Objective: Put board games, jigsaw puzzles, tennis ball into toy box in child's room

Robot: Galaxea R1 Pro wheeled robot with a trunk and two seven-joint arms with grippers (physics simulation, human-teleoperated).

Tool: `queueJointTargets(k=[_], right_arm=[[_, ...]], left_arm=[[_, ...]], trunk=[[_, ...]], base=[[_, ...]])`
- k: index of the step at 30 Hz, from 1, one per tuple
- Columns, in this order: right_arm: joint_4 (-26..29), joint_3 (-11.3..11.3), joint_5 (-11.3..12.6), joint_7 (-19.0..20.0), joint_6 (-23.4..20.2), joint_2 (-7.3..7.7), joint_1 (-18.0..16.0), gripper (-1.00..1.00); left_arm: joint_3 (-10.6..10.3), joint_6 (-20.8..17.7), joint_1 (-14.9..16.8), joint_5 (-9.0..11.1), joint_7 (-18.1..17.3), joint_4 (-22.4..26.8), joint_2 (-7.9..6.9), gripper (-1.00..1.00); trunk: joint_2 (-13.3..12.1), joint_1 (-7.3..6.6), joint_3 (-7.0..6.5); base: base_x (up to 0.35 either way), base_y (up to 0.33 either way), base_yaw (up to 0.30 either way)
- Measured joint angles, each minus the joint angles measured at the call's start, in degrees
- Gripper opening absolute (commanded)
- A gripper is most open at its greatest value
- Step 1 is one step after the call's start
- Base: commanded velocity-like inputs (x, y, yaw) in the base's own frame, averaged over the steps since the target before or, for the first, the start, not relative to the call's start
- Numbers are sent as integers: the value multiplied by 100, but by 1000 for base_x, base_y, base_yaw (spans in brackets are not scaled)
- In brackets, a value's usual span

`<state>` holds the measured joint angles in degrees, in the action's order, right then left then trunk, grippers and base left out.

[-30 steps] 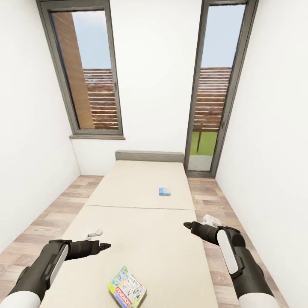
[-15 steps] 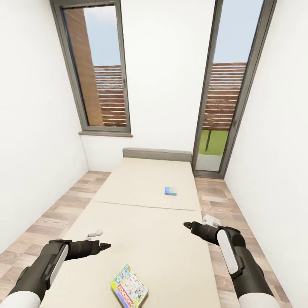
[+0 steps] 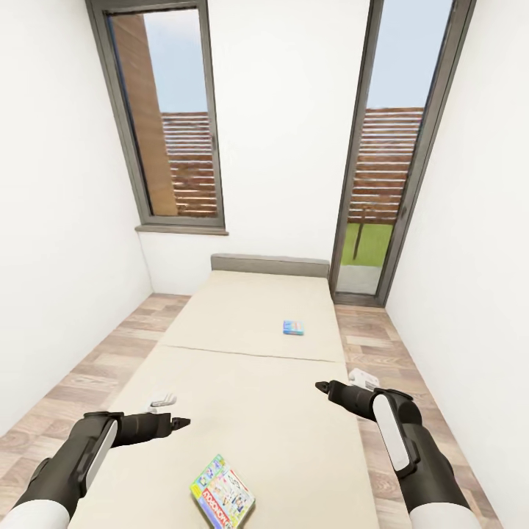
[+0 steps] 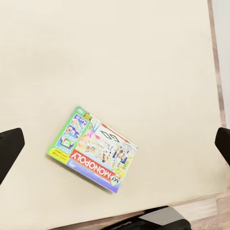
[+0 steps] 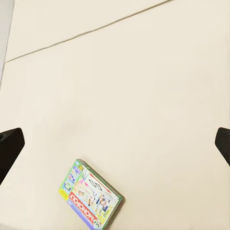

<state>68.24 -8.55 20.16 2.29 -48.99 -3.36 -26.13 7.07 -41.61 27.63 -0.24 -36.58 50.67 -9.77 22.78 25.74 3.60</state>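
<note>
Nothing shifts in the last half-second: the Monopoly box (image 3: 222, 493) and small blue game box (image 3: 293, 328) lie on the bed (image 3: 250, 367), unpicked. Left gripper (image 3: 178, 422) and right gripper (image 3: 321, 386) hover wide, empty.

head: high, fwd-down along bed (image 3: 250, 382) | both wrists: down, share Monopoly box (image 4: 92, 149)

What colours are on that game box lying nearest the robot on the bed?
The board game has a green edge, a red title band and a white cartoon picture, clearest in the left wrist view.
</note>
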Motion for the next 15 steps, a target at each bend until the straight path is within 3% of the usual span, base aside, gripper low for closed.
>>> queueJointTargets(k=[9, 15], right_arm=[[0, -5, 0, 1, 0, 0, 0, 100], [1, -4, 1, -2, 55, 0, 1, 100]], left_arm=[[1, 1, 0, 1, 0, 0, 0, 100], [-6, 2, 1, 0, 0, -2, 0, 100]], trunk=[[0, 0, 0], [0, 0, -20]], base=[[52, 74, -5], [5, 5, -119]])
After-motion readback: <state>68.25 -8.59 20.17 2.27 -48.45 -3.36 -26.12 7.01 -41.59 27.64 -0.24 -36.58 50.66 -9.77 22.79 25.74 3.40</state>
